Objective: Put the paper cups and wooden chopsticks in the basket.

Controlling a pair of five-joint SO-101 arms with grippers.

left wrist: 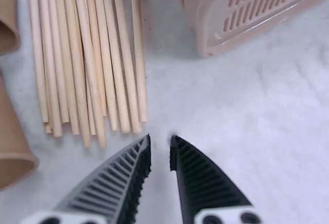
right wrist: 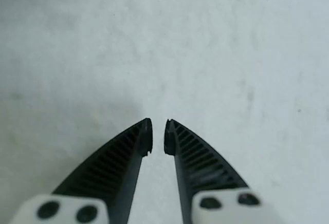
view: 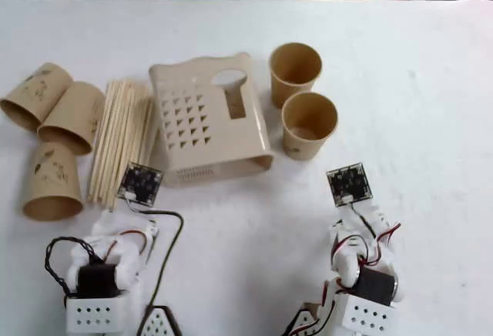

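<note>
Basket [view: 208, 120] mid-table [view: 431, 82]; wooden chopsticks [view: 119, 139] just beside it on my left; three paper cups [view: 73, 116] lying farther left, two upright cups [view: 308, 124] to my right

Counting five paper cups [view: 309, 124] all told, three lying on their sides and two standing upright, plus just one basket [view: 185, 120] and a loose pile of wooden chopsticks [view: 119, 136], somewhere past ten but too bunched up to pin down exactly.

High view looks down over the surface [view: 431, 82]; wrist views sit close above it, left's sharing chopsticks [left wrist: 87, 54] and basket [left wrist: 247, 8].
</note>
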